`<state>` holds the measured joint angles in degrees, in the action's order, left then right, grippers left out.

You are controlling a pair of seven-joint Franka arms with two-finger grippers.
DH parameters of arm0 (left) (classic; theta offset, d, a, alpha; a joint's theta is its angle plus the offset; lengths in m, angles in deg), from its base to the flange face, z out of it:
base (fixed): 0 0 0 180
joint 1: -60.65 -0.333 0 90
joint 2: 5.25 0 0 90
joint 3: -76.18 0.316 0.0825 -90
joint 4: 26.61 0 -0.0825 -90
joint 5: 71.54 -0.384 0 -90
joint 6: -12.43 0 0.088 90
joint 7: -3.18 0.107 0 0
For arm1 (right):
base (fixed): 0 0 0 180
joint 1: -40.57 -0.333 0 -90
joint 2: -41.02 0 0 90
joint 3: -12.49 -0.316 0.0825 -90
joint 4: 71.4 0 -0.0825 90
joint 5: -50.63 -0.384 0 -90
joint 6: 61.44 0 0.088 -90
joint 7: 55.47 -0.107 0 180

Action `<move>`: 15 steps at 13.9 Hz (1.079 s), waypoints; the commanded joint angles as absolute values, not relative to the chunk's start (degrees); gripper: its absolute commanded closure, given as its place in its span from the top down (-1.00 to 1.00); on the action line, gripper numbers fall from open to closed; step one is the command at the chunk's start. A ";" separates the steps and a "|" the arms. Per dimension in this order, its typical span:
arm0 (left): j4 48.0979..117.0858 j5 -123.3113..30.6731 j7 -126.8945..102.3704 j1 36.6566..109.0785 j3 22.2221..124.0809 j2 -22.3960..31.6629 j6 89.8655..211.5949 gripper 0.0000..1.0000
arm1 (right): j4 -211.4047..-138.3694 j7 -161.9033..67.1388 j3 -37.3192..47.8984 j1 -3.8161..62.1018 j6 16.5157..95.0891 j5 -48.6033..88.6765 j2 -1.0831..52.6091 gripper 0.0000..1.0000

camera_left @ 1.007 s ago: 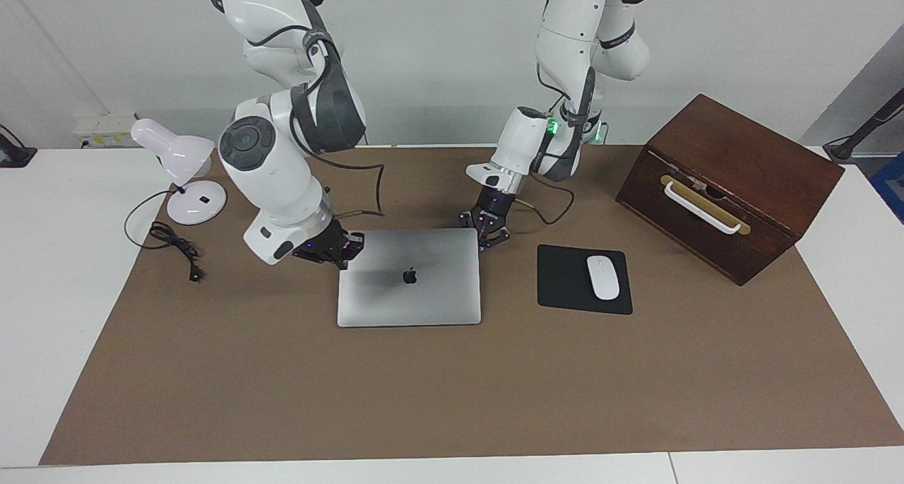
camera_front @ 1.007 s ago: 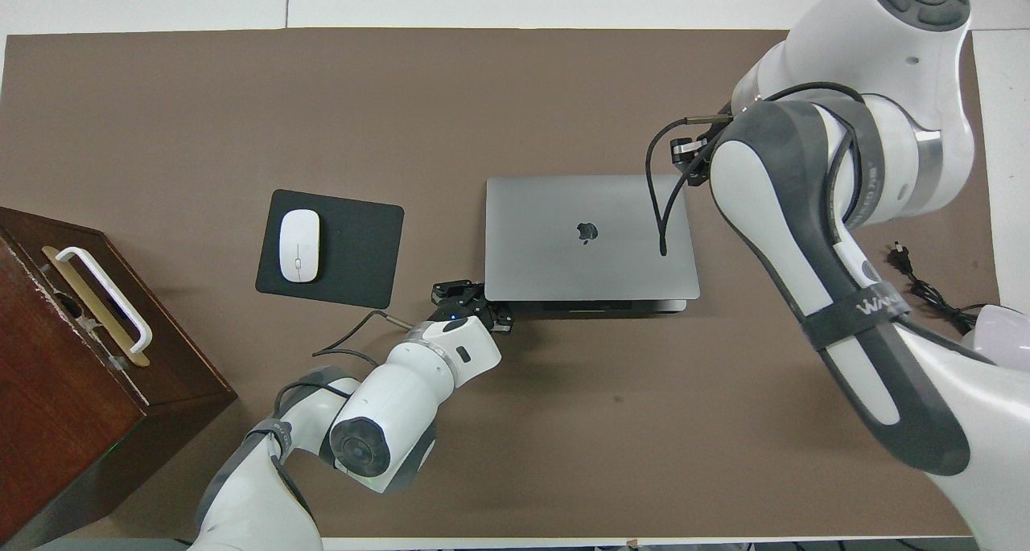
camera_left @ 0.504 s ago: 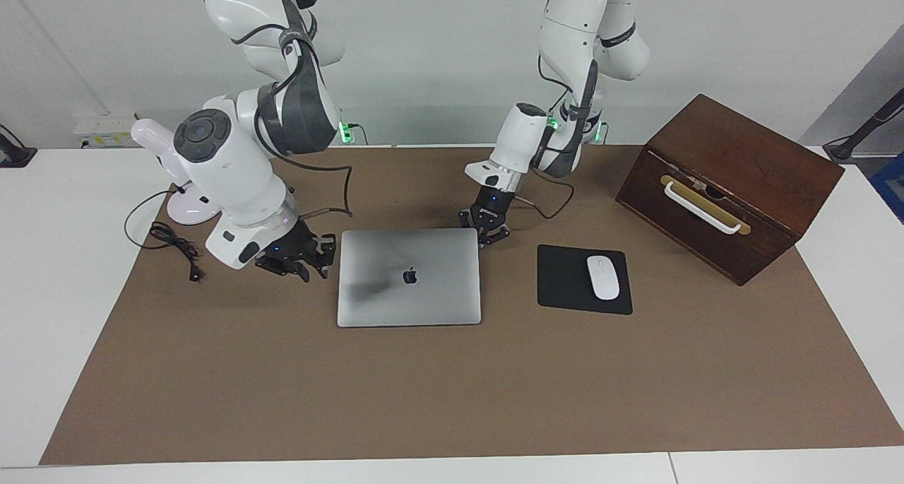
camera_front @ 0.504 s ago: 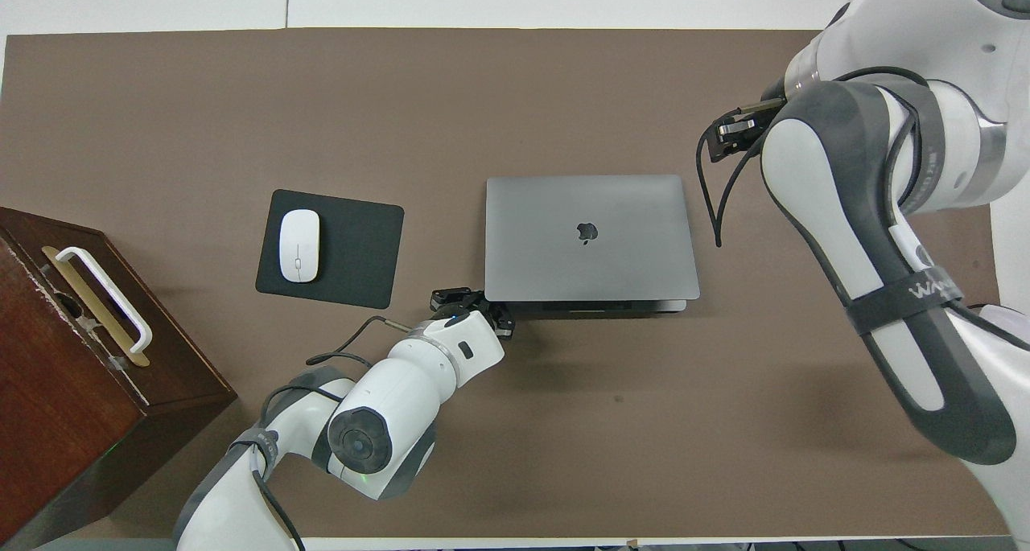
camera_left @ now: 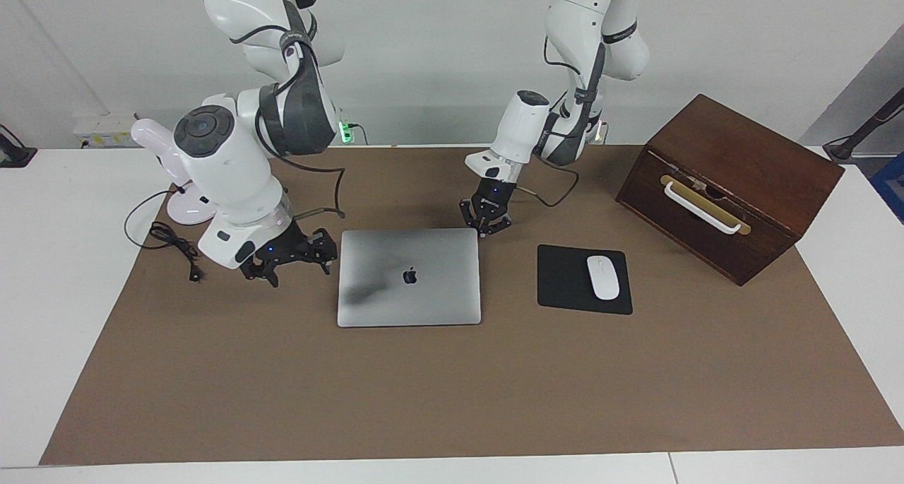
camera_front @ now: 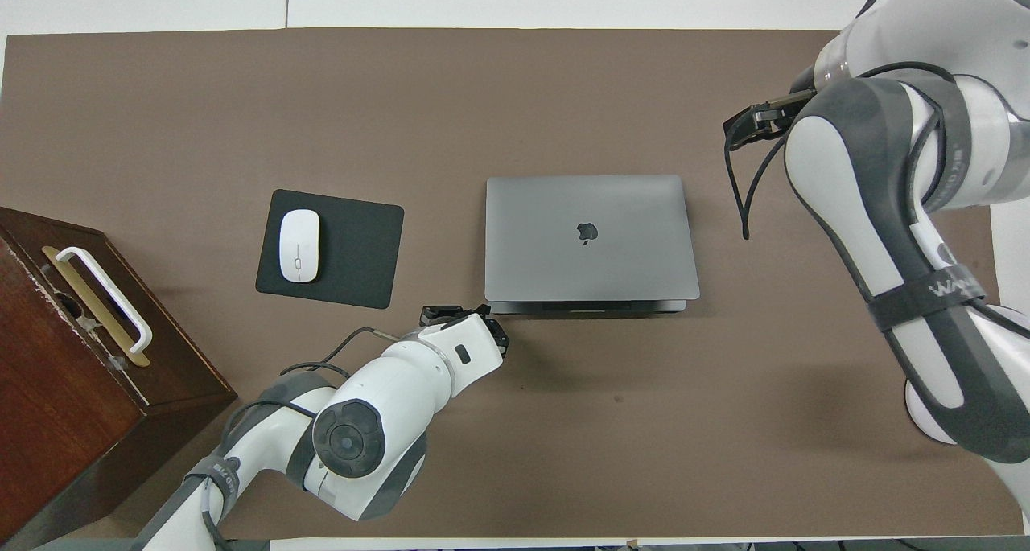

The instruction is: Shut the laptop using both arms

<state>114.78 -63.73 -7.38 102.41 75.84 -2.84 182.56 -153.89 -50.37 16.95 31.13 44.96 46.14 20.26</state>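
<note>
Shut laptop (camera_left: 409, 278) lies flat, hinge facing away from robots.

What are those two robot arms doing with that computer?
The slim silver-grey laptop lies shut and flat on the brown mat, so the closing looks done. Neither arm holds anything. The right gripper hangs over the mat beside the laptop, its fingers spread open. The left gripper is over the mat by the laptop's corner nearest the robots. A white mouse rests on a black mouse pad nearby.
</note>
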 commanded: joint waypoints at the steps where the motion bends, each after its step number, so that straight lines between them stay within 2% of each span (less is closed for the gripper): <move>1: 115.87 -63.99 -8.07 101.53 76.62 -9.11 173.04 -1.00 | -154.46 -49.40 16.80 32.74 44.47 51.04 23.25 1.00; 4: 113.33 -63.90 -7.98 100.73 76.79 -10.70 163.81 -1.00 | -154.46 -49.06 17.50 35.37 43.24 55.36 27.12 1.00; 7: 110.60 -63.99 -7.54 98.36 76.79 -11.14 156.51 -1.00 | -154.98 -48.79 17.41 40.90 42.97 50.92 31.16 1.00; 13: 108.93 -64.07 -7.19 92.74 76.79 -15.17 150.18 -1.00 | -156.13 -48.79 17.15 40.57 39.28 48.69 36.00 1.00; 14: 107.70 -64.07 -7.19 91.16 76.79 -16.14 147.29 -0.95 | -155.86 -48.79 17.15 40.57 39.19 48.78 36.79 1.00; 15: 106.21 -64.07 -6.76 89.41 76.71 -16.93 144.13 -0.48 | -155.51 -48.79 16.97 40.57 38.67 48.87 37.23 1.00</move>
